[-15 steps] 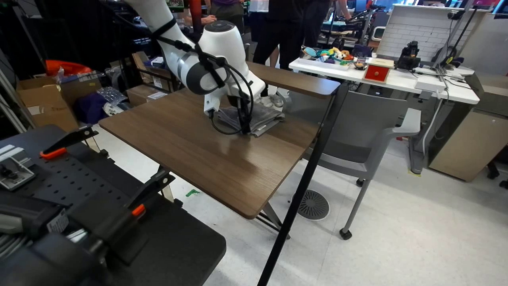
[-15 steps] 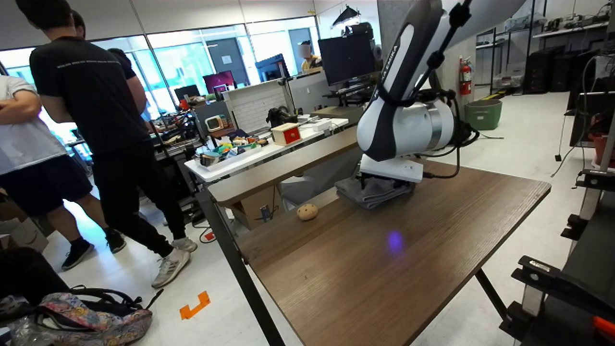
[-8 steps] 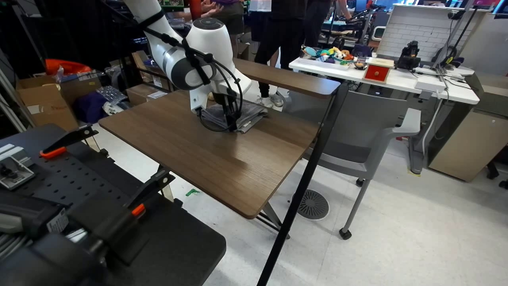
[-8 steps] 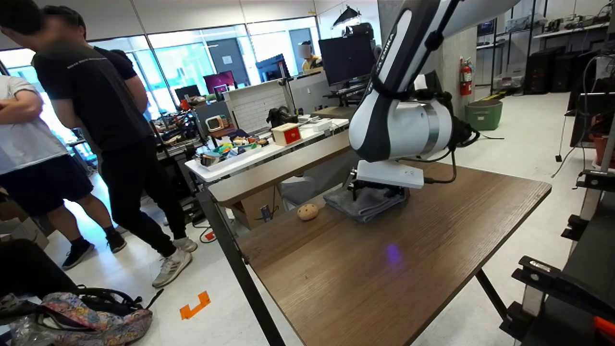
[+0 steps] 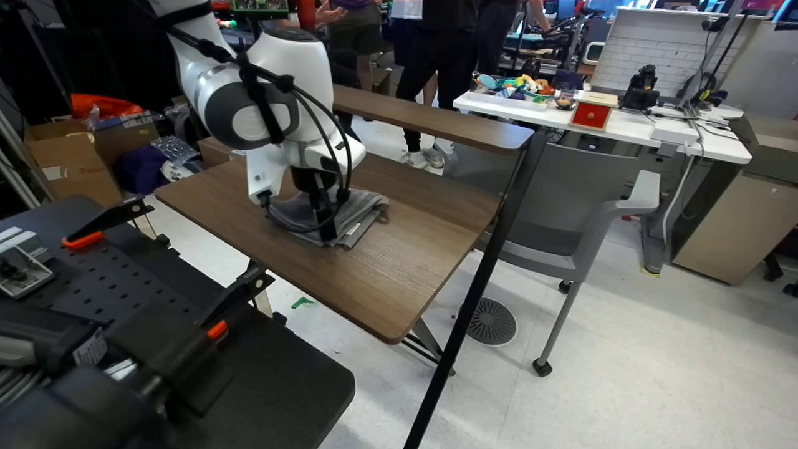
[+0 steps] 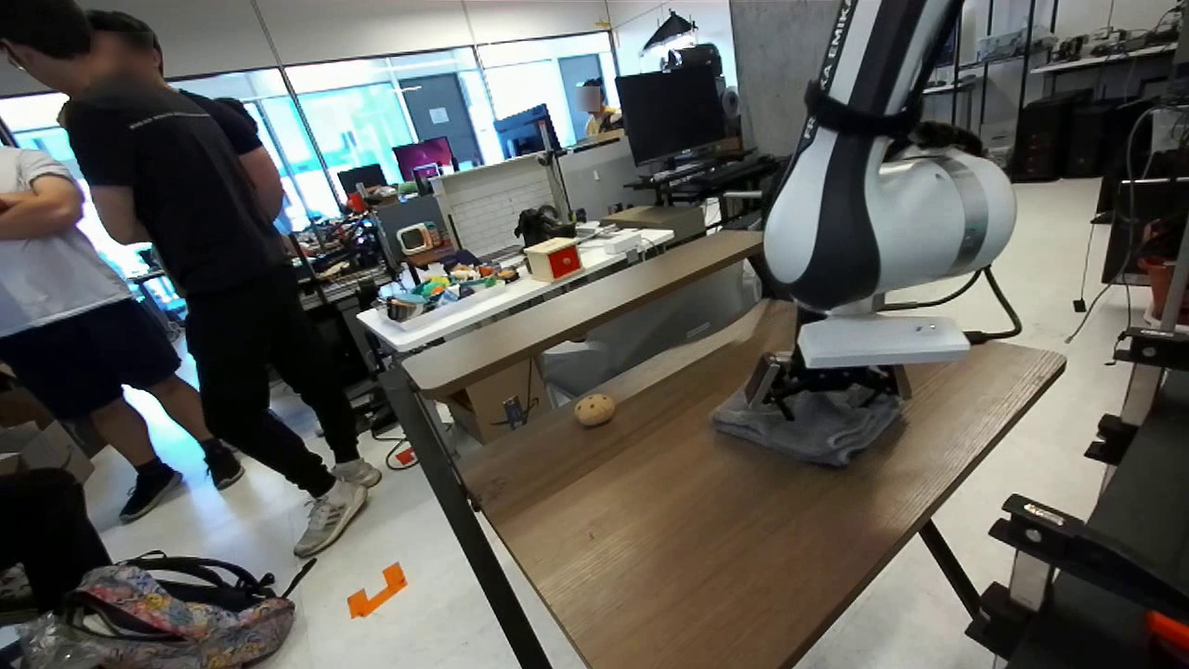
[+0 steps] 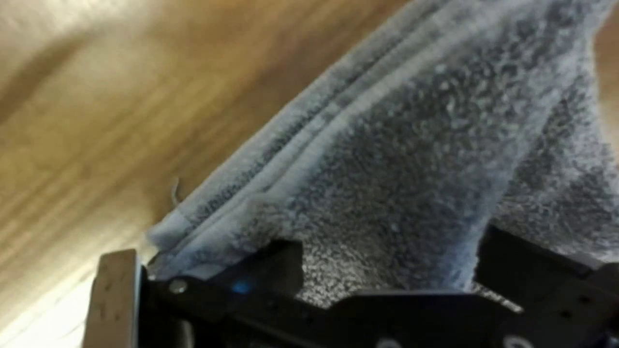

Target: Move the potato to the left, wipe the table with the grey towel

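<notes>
The grey towel [image 6: 817,432] lies folded and flat on the brown table [image 6: 687,539], toward the right in that exterior view. My gripper [image 6: 831,395] comes down onto it from above. In the wrist view the towel [image 7: 401,159] fills the space under the widely spread fingers [image 7: 283,266], and it does not look pinched between them. One dark finger [image 5: 327,231] reaches the cloth in an exterior view. The tan potato [image 6: 594,410] sits near the table's shelf side, apart from towel and gripper; it shows in no other view.
A raised brown shelf [image 6: 594,302] runs along one long side of the table, with a grey chair [image 5: 561,193] beyond it. Facing the opposite side is a black bench [image 5: 280,368] with clamps [image 5: 240,293]. People stand near the shelf end.
Gripper and towel have slid together across the table, away from the shelf and toward the black bench, leaving a wider gap to the potato. The potato has stayed put, and the jaws stay open.
</notes>
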`<control>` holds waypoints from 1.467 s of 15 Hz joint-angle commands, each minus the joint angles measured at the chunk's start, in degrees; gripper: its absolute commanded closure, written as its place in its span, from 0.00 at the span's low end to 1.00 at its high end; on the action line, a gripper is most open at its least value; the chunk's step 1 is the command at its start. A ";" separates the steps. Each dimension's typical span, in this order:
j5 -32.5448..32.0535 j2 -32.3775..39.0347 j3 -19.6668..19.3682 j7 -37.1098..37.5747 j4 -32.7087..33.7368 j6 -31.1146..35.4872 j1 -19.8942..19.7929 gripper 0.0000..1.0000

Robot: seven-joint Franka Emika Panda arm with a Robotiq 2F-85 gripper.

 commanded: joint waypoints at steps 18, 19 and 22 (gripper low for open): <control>-5.52 1.94 -8.64 5.84 4.79 -10.40 -3.69 0.00; -5.52 -1.04 -7.48 4.58 2.61 -10.81 -4.22 0.00; -4.97 -9.18 -3.35 0.07 -3.79 -9.00 -6.41 0.00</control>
